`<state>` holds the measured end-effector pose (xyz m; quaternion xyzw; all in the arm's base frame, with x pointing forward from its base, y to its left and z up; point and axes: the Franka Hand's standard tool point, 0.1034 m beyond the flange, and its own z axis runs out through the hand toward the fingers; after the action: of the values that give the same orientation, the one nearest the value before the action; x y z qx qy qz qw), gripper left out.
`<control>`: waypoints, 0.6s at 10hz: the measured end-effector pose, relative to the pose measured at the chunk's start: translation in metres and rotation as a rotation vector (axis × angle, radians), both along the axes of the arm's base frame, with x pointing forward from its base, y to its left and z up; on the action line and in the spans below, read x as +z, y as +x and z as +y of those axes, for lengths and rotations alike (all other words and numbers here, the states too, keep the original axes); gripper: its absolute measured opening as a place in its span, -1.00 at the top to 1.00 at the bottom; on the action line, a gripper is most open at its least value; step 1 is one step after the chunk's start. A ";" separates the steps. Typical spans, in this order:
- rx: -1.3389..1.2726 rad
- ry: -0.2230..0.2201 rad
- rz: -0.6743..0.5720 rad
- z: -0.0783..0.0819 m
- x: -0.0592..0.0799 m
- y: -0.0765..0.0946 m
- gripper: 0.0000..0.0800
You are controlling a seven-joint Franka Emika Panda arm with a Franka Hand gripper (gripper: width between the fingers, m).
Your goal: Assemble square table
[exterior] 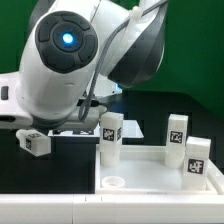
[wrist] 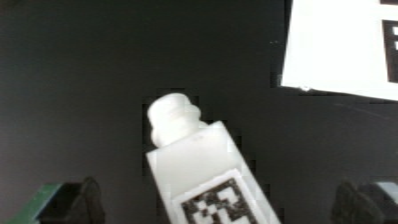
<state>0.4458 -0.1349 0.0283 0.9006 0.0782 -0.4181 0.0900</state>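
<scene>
The white square panel [exterior: 150,178] lies rim-up at the front of the exterior view. Three white tagged legs stand upright on it, at its far left [exterior: 110,137], far right [exterior: 177,130] and right [exterior: 196,157]. A round socket [exterior: 113,182] is bare at its near left corner. A fourth leg [exterior: 35,142] lies on the black table at the exterior view's left. In the wrist view this leg [wrist: 196,165] lies flat between my fingers, tag up. My gripper [wrist: 217,200] is open, with one finger [wrist: 71,200] on each side of the leg, not touching it. In the exterior view the arm hides the gripper.
The arm's bulky white and grey body [exterior: 70,60] fills the upper left of the exterior view. A flat white surface [wrist: 347,50] with part of a tag lies on the black table beyond the lying leg. A white part [exterior: 6,97] shows at the exterior view's far left.
</scene>
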 end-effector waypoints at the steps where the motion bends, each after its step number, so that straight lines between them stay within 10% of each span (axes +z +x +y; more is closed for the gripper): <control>1: -0.004 -0.001 0.003 0.001 -0.002 -0.001 -0.62; 6: -0.036 -0.017 0.009 -0.006 -0.009 -0.007 -0.62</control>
<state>0.4388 -0.1409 0.0191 0.8992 0.0588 -0.4242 0.0900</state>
